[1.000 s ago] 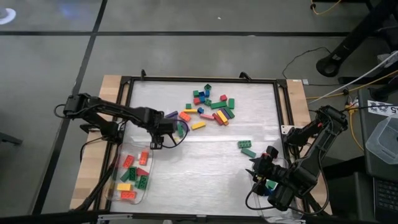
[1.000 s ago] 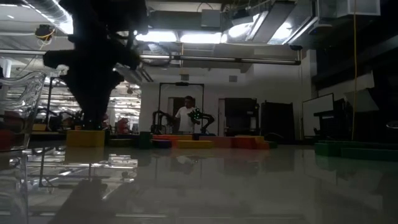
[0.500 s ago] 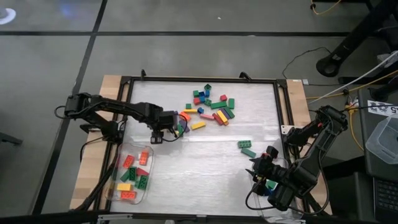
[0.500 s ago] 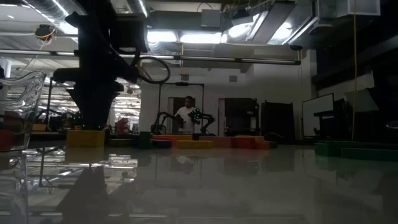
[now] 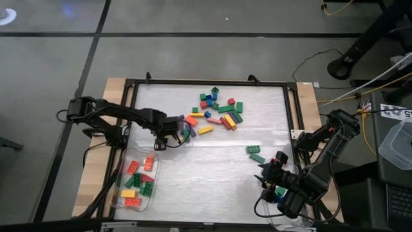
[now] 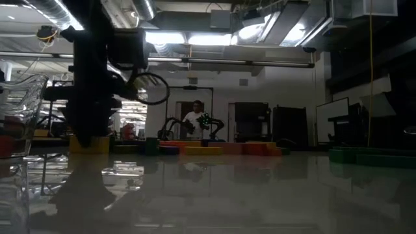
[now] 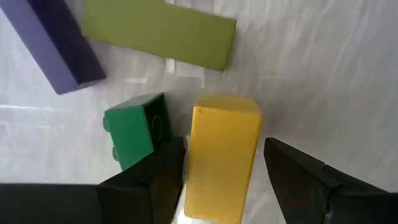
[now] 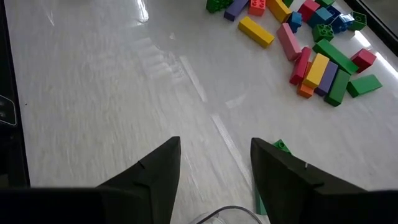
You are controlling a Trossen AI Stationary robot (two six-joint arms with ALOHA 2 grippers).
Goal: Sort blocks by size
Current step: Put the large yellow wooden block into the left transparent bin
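Note:
The blocks lie in a loose pile at the table's far middle, with two green ones apart toward the right. My left gripper is open at the pile's left end, low over the table. Its fingers stand on either side of a yellow block. A small green block, a purple long block and an olive long block lie just beyond. My right gripper is open and empty near the near right corner, also shown in its wrist view. My left gripper has one finger close against the yellow block's long side and the other finger a little off the opposite side. The fingers point down and lie along the block, which rests on the table. Whether a finger touches it, I cannot tell.
A clear tub with several red, green, yellow and orange blocks stands at the near left; its wall shows in the low view. A black frame borders the table. The white surface between tub and right arm is bare.
My left gripper, already at the left end of the pile, has come down around the yellow block. The blocks have stayed where they were.

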